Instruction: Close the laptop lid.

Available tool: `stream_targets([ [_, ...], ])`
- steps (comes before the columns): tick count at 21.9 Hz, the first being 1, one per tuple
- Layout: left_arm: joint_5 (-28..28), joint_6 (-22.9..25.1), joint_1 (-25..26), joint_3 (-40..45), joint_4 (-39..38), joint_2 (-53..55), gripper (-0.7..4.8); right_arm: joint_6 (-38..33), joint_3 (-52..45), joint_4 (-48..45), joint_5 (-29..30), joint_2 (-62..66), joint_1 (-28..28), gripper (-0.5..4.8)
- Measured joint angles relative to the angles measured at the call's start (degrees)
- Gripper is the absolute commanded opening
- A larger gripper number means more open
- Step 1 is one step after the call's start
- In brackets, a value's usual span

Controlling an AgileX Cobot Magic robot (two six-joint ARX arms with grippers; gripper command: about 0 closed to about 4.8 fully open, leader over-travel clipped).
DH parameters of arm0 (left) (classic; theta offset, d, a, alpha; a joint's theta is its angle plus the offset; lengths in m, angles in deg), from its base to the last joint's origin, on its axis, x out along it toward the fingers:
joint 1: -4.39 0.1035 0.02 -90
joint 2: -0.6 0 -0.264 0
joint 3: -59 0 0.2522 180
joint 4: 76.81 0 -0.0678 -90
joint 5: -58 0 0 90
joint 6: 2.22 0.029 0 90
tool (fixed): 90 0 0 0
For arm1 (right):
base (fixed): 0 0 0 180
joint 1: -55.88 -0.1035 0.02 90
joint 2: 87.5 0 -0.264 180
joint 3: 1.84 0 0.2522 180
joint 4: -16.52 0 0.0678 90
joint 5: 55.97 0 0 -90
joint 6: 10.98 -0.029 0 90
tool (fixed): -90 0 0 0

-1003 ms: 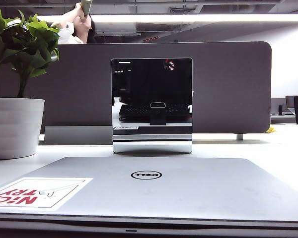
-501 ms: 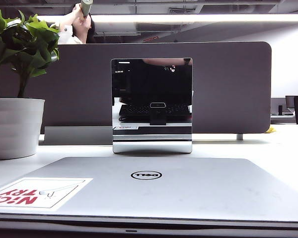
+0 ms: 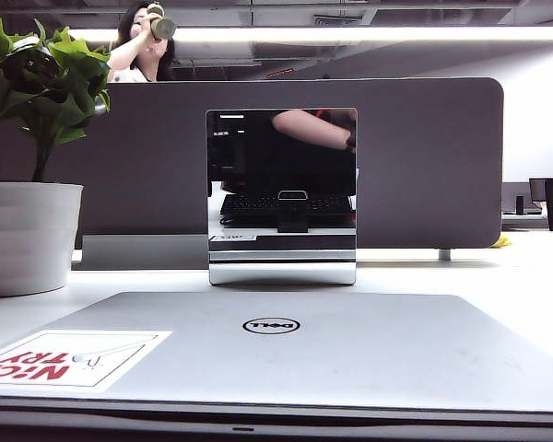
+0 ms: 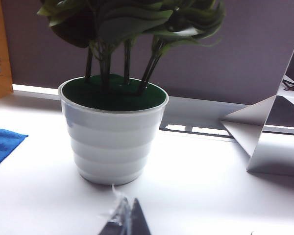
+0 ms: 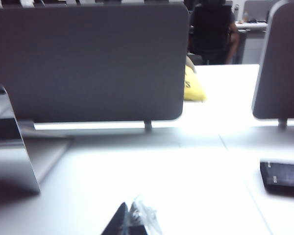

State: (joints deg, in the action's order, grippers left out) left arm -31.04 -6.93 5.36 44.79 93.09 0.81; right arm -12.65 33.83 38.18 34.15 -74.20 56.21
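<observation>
- Silver laptop lid lies flat and closed at the front of the table in the exterior view, with its sticker at the left corner and the mirror upright behind it; no arm shows.
- Left wrist view: left gripper is a dark tip low before the white plant pot; jaws' state unclear.
- Right wrist view: right gripper hangs over bare table facing the grey partition; jaws' state unclear.

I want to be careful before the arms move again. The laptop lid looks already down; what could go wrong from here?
The laptop lid lies flat, silver side up, so further pressing seems unnecessary.

1. The left gripper sits low near the white plant pot; a sideways swing could tip it.
2. The mirror stands just behind the lid; either arm reaching forward carelessly could knock it.

The right gripper shows only its tips.
</observation>
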Motion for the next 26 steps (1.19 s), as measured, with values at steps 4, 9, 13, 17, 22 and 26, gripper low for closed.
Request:
stream_targets([
  [4, 0.1, 0.0, 0.0, 0.0, 0.0, 0.0, -0.05, -1.8, -8.6, -1.7, 1.2, -6.0, 0.5, -0.01],
  [9, 0.1, 0.0, 0.0, 0.0, 0.0, 0.0, -0.05, -4.9, -17.5, -7.2, 1.4, -9.6, 0.8, -0.01],
  [13, 0.1, 0.0, 0.0, 0.0, 0.0, 0.0, -0.05, -6.9, -21.4, -11.0, 1.3, -11.6, 0.7, -0.01],
  [17, 0.1, 0.0, 0.0, 0.0, 0.0, 0.0, -0.05, -7.3, -21.4, -12.4, 1.4, -12.6, 0.7, -0.01],
  [22, 0.1, 0.0, 0.0, 0.0, 0.0, 0.0, -0.05, -7.3, -21.4, -11.3, 1.1, -13.2, 0.6, -0.01],
  [26, 0.1, 0.0, 0.0, 0.0, 0.0, 0.0, -0.05, -7.3, -21.4, -10.1, 1.2, -13.2, 0.3, -0.01],
])
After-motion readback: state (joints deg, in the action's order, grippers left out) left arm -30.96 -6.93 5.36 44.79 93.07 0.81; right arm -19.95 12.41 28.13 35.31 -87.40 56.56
